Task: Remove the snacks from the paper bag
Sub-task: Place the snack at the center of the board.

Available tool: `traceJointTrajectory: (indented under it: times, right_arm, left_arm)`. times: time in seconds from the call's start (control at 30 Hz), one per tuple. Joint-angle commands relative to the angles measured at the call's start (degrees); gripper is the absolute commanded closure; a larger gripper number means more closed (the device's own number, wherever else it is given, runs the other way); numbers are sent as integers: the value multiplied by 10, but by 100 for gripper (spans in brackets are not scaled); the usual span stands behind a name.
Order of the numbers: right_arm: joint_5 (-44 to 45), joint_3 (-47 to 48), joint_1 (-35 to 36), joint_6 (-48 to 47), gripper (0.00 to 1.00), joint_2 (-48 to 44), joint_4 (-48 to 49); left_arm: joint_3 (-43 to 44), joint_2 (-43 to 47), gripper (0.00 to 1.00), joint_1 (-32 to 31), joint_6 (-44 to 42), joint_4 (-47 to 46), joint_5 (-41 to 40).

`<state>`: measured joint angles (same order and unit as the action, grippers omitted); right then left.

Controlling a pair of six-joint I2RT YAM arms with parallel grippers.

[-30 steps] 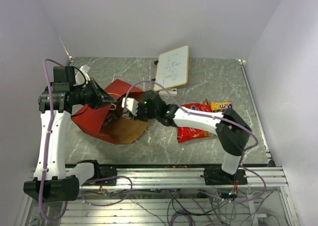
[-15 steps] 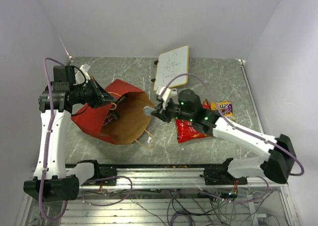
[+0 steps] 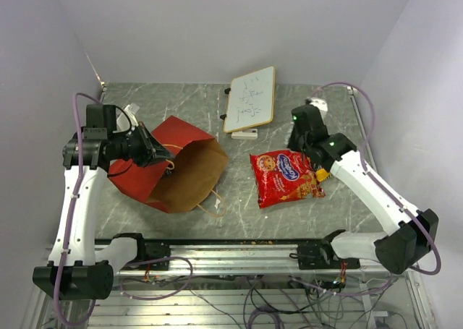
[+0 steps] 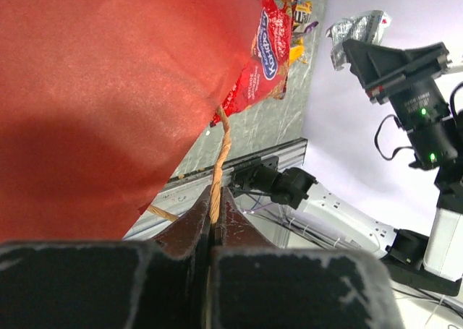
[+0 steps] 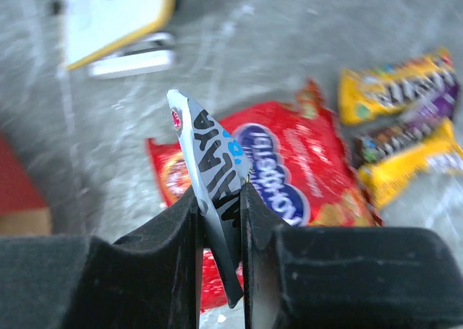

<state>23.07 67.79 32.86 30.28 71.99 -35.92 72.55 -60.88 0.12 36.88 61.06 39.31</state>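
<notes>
Right hand [image 5: 221, 206], clamped on a silver bar [image 5: 207, 152], should lower just beside the red packet [image 5: 289, 163] before letting go. Left hand [image 4: 212, 231] pinches the handle [image 4: 221, 152] of the bag [image 4: 101, 90].

Lettering on silver wrapper [image 5: 214, 171], red packet [image 5: 288, 161] unreadable

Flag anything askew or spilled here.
The bag lies tipped on its side, mouth toward the packet, its handle pinched by the left gripper. The whiteboard at the back sits crooked. Nothing looks torn or spilled.
</notes>
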Motion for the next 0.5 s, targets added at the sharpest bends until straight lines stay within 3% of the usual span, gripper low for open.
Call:
traceJointTrajectory:
  times: [0.0,0.27,0.47]
  right_arm:
    - [60,-28,-90,134,100,-19,-107]
    - [-5,-140,-327,145,100,-103,-100]
    - [-72,-218,-422,141,100,-129,-42]
  left_arm:
    - [-1,11,93,-21,-1,-17,17]
    - [16,15,93,-35,-7,-7,16]
    - [-26,36,93,-47,13,-28,40]
